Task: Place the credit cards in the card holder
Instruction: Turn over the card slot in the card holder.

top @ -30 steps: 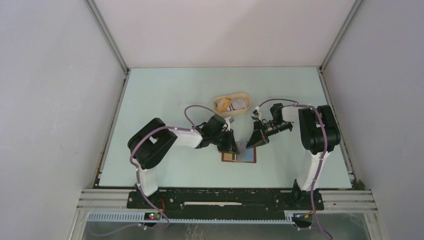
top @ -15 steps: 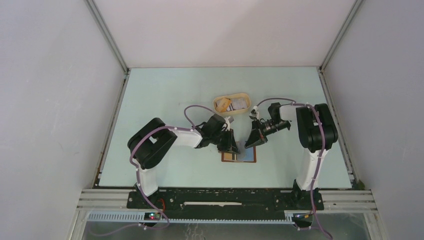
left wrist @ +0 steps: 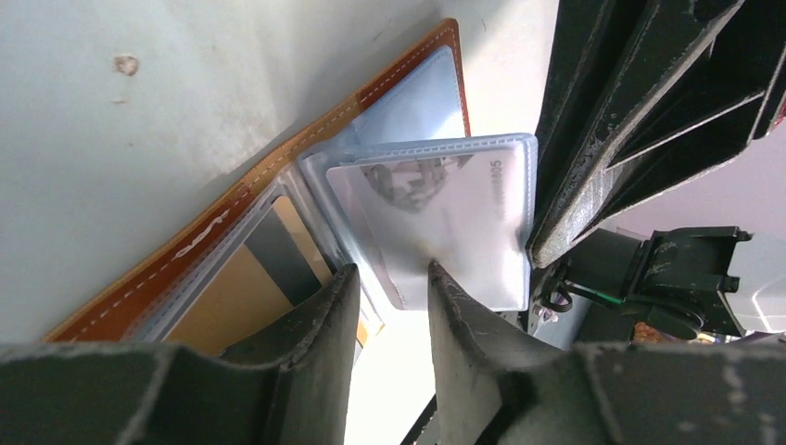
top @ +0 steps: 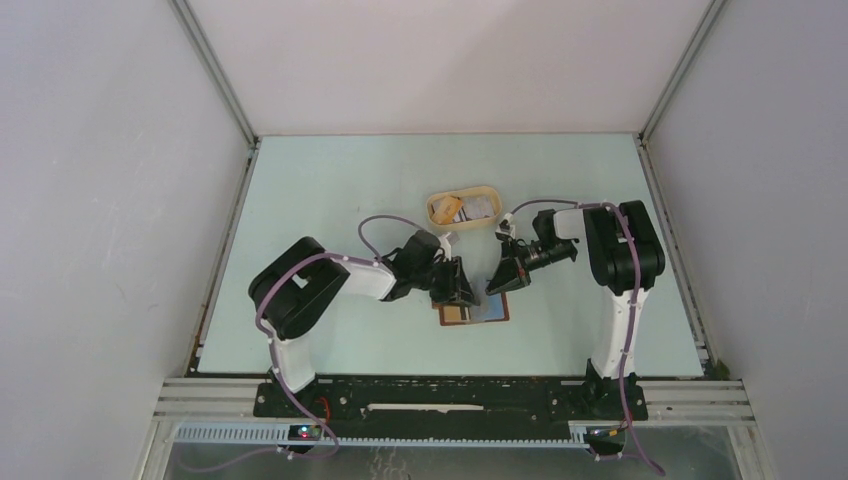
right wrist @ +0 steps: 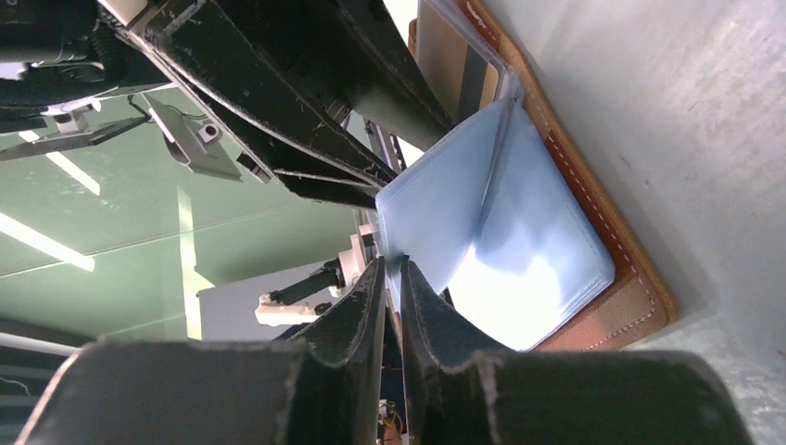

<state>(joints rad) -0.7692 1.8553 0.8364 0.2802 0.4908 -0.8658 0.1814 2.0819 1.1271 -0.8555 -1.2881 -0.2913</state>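
Your right gripper (right wrist: 394, 271) is pinched almost closed on the edge of a clear sleeve leaf (right wrist: 482, 222), holding it raised off the open card holder (top: 480, 316) lying between the arms. Your left gripper (left wrist: 390, 278) stands narrowly parted, gripping nothing. A grey card (left wrist: 422, 199) sits in the sleeve straight ahead of its fingertips, long axis across the jaws. More credit cards (top: 478, 207) lie in the tan tray (top: 432, 211) beyond both grippers, so I'd send the free left to fetch.
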